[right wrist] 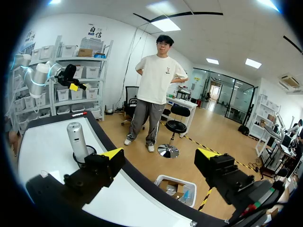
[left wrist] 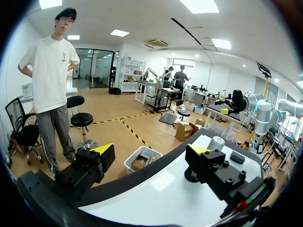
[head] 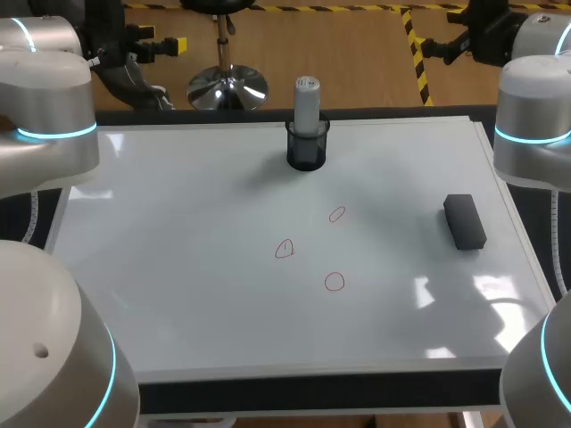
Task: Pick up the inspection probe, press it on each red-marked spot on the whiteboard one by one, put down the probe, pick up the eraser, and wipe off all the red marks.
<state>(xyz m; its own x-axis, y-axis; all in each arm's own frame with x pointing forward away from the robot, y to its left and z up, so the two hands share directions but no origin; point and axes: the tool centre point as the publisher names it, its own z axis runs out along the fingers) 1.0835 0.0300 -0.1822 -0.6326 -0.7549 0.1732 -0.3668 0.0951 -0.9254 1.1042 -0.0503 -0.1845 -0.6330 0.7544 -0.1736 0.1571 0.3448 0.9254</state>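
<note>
Left gripper (left wrist: 151, 156) and right gripper (right wrist: 161, 158) both spread, empty; grey cylindrical inspection probe (head: 307, 100) stands upright in black cup (head: 307, 150), far centre: advise grasping above the rim and lifting vertically.

- The worktop (head: 312, 390) shows as a dark band along the near edge. A whiteboard (head: 178, 267) lies flat on it and covers nearly all of it.
- A black cup-shaped holder (head: 307, 152) stands on the whiteboard near the middle of its far edge, with a pale inspection probe (head: 307, 100) upright in it.
- A dark eraser (head: 465, 221) lies flat towards the right side, well apart from the holder.
- Three small red outlines are drawn near the middle: the far mark (head: 336, 214), the left mark (head: 285, 249) and the near mark (head: 334, 282), each apart from the others.
</note>
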